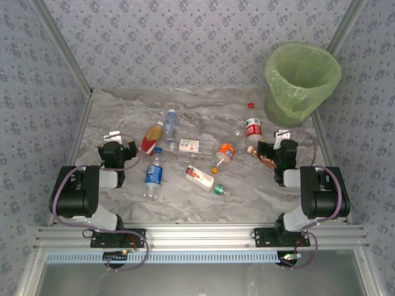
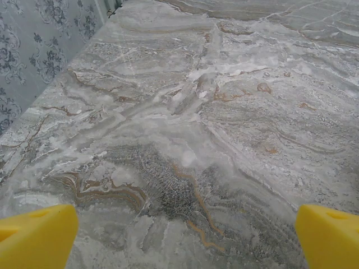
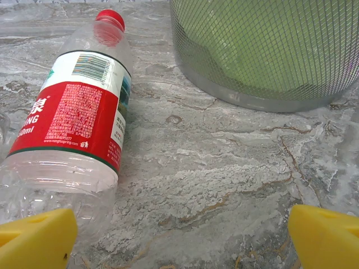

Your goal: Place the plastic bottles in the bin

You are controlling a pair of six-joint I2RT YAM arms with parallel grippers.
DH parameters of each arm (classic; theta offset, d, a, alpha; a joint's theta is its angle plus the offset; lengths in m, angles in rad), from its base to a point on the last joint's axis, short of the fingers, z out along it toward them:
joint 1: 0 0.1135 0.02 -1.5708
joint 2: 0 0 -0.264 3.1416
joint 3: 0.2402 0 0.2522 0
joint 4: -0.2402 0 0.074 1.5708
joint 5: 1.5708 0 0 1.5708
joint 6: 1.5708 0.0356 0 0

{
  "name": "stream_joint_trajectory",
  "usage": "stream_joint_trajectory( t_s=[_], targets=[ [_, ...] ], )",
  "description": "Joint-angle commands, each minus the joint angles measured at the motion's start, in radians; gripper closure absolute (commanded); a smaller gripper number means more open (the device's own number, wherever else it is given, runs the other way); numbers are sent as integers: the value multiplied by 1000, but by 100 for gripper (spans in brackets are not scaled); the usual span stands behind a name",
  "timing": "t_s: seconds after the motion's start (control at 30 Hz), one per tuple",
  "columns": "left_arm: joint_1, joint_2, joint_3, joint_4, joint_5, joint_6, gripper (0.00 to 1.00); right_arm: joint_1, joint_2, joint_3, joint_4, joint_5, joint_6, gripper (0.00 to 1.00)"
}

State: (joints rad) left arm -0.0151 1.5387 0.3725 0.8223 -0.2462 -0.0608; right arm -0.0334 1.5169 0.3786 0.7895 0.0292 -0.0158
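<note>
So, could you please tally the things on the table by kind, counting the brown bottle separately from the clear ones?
Mostly clear plastic bottles: 7
Coppery brown bottle: 1
Bin: 1
Total: 9

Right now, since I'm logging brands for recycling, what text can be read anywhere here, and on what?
"NG" and "0ml", both cut off by the picture's edge: white on the red label of the red-capped bottle, right wrist view.
Fine print and barcode digits on that label: too small to read.
Labels of the blue-label bottle and the orange-label bottle, top view: too blurred to read.
</note>
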Motion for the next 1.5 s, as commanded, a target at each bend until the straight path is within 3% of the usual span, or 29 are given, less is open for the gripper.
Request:
stream_joint_trajectory(
  t_s=[0.0,0.9,1.07,1.23,1.33,1.47],
  targets=[
    [-2,-6,21,27,19,3,1,-7,2,19,-6,-10,-1,1],
    [-2,-54,21,-10,39,11,1,-3,-10,25,-25,-32,-14,1],
    [-3,-177,38,-143,49,23,1,5,-92,150,-299,-84,-45,1],
    [-13,-286,93,-310,-26,-10,1,45,-187,179,-376,-59,-69,1],
    [-33,-350,173,-487,-114,-94,1,53,-257,214,-430,-32,-16,1],
    [-58,-407,345,-873,-192,-319,1,62,-336,291,-576,-10,122,1]
  ],
)
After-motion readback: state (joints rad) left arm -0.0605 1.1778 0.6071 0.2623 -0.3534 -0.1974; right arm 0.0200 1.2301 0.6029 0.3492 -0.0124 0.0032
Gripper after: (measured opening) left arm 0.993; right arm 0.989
